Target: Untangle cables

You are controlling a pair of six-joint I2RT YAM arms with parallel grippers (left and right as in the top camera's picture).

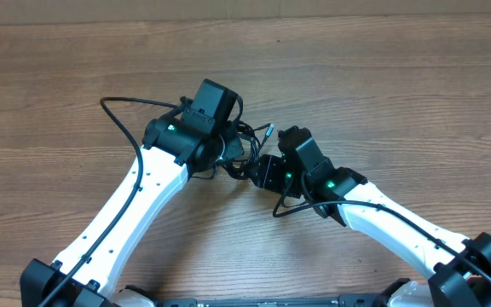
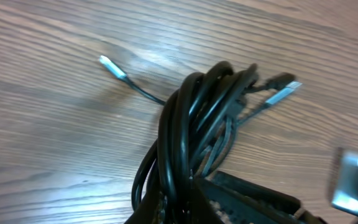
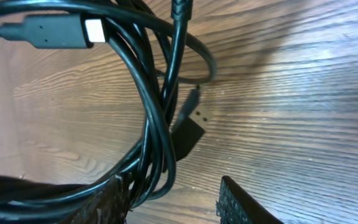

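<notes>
At left, the left gripper (image 2: 188,199) is clenched on the cables (image 2: 197,118), a black bundle at the middle of the table (image 1: 58,68). Its loops stretch rightward toward the other arm. At right, the right gripper (image 3: 173,186) stands released. Strands pass between its jaws beside one finger, apparently not pinched.

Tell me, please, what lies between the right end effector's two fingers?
In the right wrist view, thin black cables hug one finger of the right end effector; the remaining gap shows bare brown wooden table.
</notes>
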